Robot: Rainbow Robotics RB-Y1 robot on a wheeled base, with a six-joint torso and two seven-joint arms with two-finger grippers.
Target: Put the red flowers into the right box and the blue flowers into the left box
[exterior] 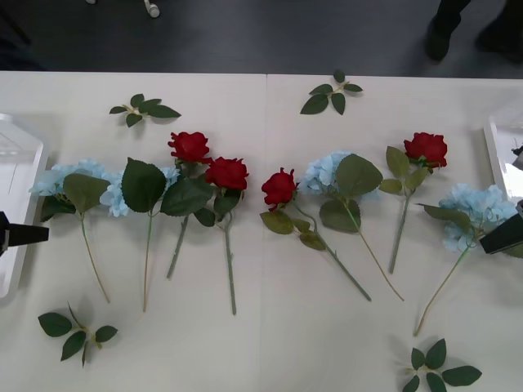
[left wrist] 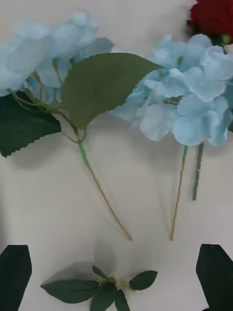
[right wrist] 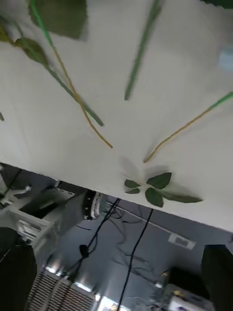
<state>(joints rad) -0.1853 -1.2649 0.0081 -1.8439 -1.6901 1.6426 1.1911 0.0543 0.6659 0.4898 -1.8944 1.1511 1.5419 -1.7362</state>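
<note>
lying just beside the left gripper [exterior: 37,235], spread wide and empty, the pale blue cloth flower cluster [exterior: 65,180] runs its stem toward the robot on the white table [exterior: 270,327]; the right gripper [exterior: 498,238] waits wide too.

Four red roses [exterior: 227,173] and four pale blue hydrangea clusters [exterior: 65,181] lie flat in a loose row across the white desk [exterior: 270,327], blooms toward the far edge, stems toward the robot. The left box [exterior: 20,163] and right box [exterior: 500,155], white trays, sit at opposite ends
</note>
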